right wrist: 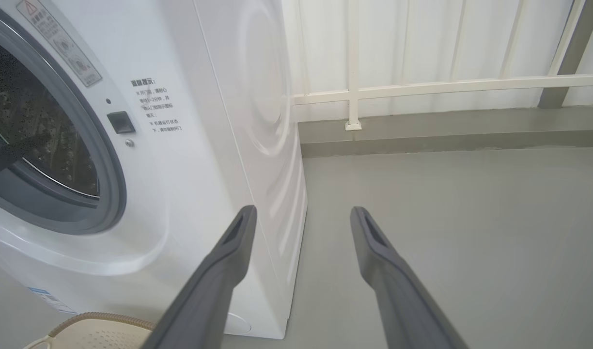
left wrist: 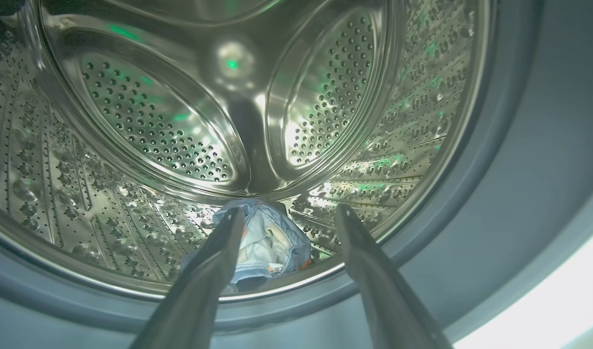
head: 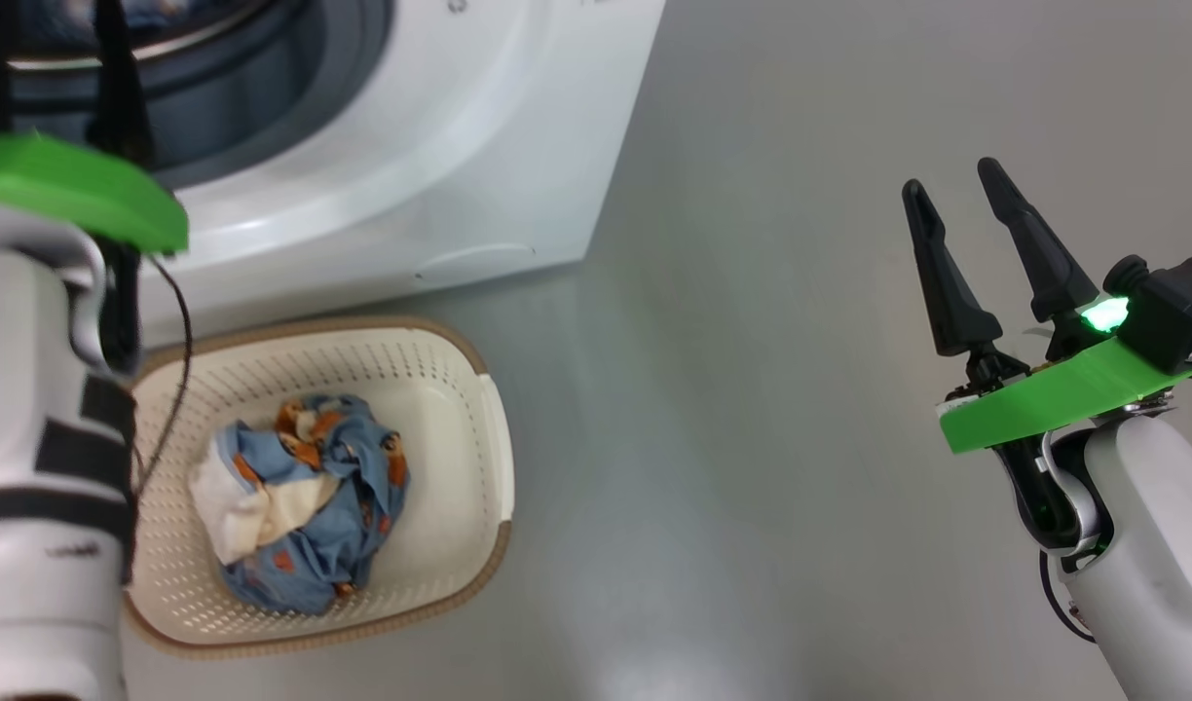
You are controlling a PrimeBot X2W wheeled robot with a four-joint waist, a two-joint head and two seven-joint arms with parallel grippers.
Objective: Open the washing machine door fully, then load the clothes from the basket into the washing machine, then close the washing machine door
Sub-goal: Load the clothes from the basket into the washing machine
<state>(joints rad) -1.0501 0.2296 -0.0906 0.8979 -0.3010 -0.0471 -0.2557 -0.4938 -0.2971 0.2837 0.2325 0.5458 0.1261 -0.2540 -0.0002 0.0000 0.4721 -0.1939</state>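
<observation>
Grey floor point(head: 752, 389), smooth, faintly glossy, takes the right half of the head view. Washing machine point(head: 440, 146) is at upper left, mouth open.

Left claw point(left wrist: 290, 213): fingers spread wide, gripping nothing, reaching into the steel drum point(left wrist: 132, 121). One blue garment point(left wrist: 270, 242) lies on the drum bottom, close behind the front lip, lower centre of the left wrist view (whether it touches my fingers, cannot tell).

Right claw point(head: 951, 180): fingers apart, empty, over bare floor at the right of the frame.

Basket point(head: 494, 438) is on the floor just before the machine, lower left. It holds a crumpled bundle of clothes point(head: 314, 497), blue print tangled with cream cloth.

Risks, as I judge them:
- Pulling out, a fingertip could hook the garment and drag it onto the grey rubber ring point(left wrist: 495, 169).
- Garment sits far forward and may slump out.
- A pinch on the tangled bundle may lift one piece, trailing another onto the floor.
- Thin cable point(head: 182, 331) on my left forearm hangs above the basket rim and could snag.
</observation>
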